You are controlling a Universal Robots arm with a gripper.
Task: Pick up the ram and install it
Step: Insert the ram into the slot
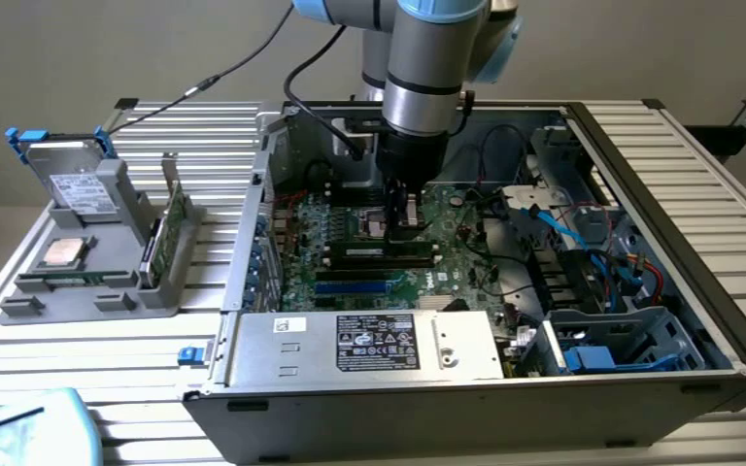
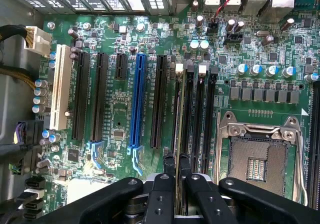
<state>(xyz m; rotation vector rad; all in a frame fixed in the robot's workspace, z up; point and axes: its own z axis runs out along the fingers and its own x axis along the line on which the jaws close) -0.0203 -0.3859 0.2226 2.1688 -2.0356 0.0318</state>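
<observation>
Inside the open computer case, which is lying on its side on a slatted table, the arm is reaching straight down over the motherboard. The gripper is pinching narrowly on the ram, its two dark fingers pressing on either face of the thin board. The ram is standing on edge and running lengthwise along the row of black memory slots, in line with one that carries a white end clip; whether it is touching that slot cannot be told. Beside these slots the silver-framed processor socket is sitting, and on the far side a blue expansion slot and a white one are lying parallel. The case is also housing a grey power supply along its near wall and a drive bay with blue cables. Well apart, at the exterior view's left, a grey holder is carrying a hard drive propped upright, a square processor chip lying flat, and a green card with a metal bracket standing on edge.
</observation>
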